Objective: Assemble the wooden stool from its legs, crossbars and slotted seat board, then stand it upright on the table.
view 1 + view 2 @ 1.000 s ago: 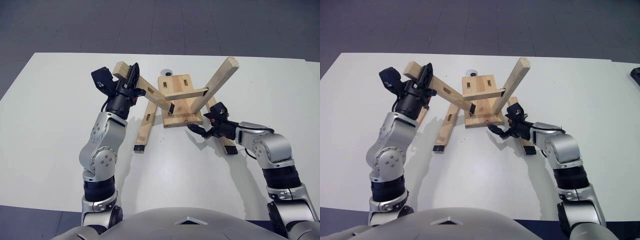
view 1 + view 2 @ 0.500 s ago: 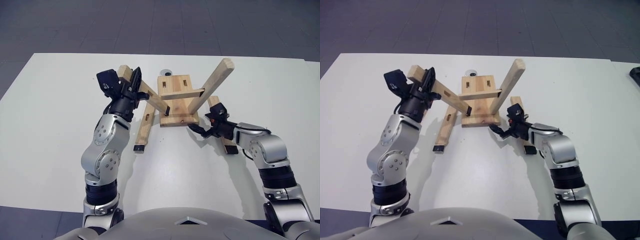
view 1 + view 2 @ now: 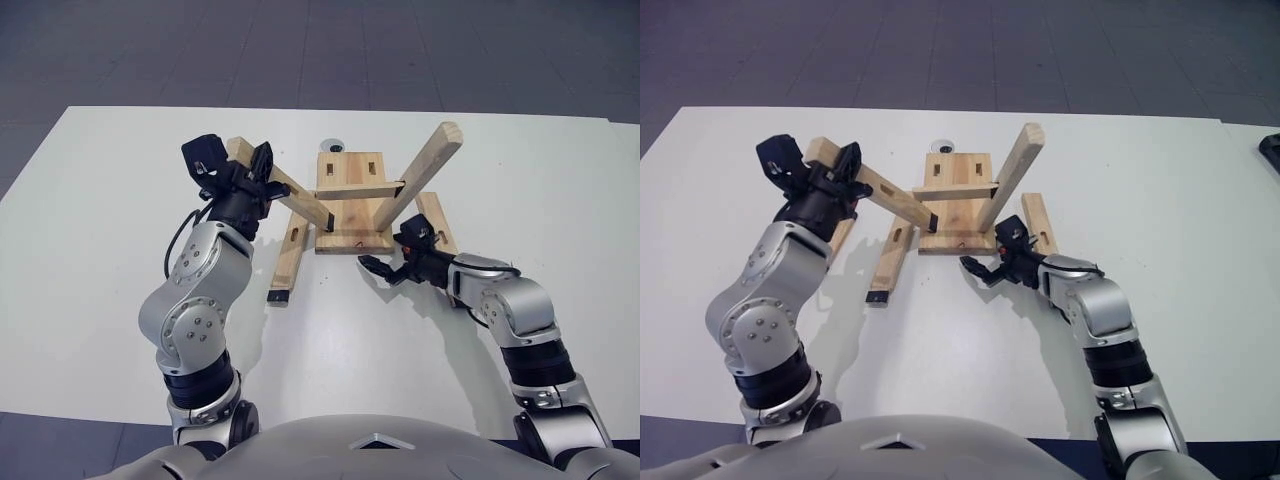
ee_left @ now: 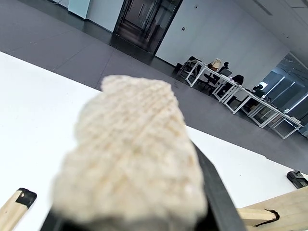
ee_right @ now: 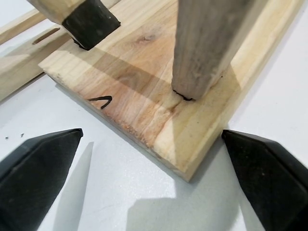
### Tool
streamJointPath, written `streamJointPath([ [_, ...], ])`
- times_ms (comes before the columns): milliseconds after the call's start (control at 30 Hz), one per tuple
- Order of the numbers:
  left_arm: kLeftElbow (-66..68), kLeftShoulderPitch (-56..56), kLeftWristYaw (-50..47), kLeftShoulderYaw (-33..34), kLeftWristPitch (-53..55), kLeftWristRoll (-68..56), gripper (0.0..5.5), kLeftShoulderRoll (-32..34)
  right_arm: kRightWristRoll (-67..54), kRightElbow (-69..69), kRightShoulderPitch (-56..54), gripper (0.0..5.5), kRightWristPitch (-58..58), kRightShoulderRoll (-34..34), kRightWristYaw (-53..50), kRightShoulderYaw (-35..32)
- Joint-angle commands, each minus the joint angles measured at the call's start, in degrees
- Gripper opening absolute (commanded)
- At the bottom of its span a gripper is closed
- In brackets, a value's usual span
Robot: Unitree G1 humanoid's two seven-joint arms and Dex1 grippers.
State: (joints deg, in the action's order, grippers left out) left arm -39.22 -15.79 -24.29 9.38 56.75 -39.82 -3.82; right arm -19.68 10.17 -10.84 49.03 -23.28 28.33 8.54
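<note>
Left eye view looks down on a white bench (image 3: 120, 200) with the slotted seat board (image 3: 350, 165) lying flat near its middle. A standing leg (image 3: 425, 165) is set in the board's near right part and leans out to the right. A second leg (image 3: 300, 198) slants down from the left, with its black-capped end at the board's near left corner; whether it touches the wood I cannot tell. A third leg (image 3: 290, 250) lies loose on the bench just left of the board, and a fourth leg (image 3: 432, 212) lies just right of it, partly under the right arm. A crossbar (image 3: 360, 190) runs level from the standing leg toward the second leg. The left pincer (image 3: 258, 178) is clamped on the upper part of the second leg, holding that end off the bench. The right pincer (image 3: 385, 260) is spread wide just off the board's near right corner, touching nothing. A small round grey fitting (image 3: 333, 146) sits behind the board.
</note>
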Motion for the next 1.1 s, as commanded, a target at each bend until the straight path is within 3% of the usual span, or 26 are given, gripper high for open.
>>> streamJointPath([
  [33,0.7,-2.1,-2.8,1.4,9.0,-0.5,1.05,0.6,0.2,0.0,0.8,5.40,0.4,1.4,-0.9,0.1],
  [433,2.4,-8.5,-3.3,1.2,17.9,4.6,1.05,2.1,0.5,0.5,1.1,5.40,0.3,4.0,-2.8,-0.2],
  [667,8.2,-3.2,-0.1,-1.3,15.2,9.5,1.05,3.4,0.9,0.5,1.3,5.40,-0.9,3.8,-2.6,-0.3],
  [933,12.1,2.9,7.2,-15.3,9.1,15.7,1.09,12.4,-1.8,2.1,1.8,5.40,-4.2,2.7,-1.0,-6.3],
  [1100,12.9,3.2,8.9,-18.5,9.2,17.8,1.11,14.0,-6.9,5.3,0.7,5.40,-6.3,1.6,1.9,-13.4],
])
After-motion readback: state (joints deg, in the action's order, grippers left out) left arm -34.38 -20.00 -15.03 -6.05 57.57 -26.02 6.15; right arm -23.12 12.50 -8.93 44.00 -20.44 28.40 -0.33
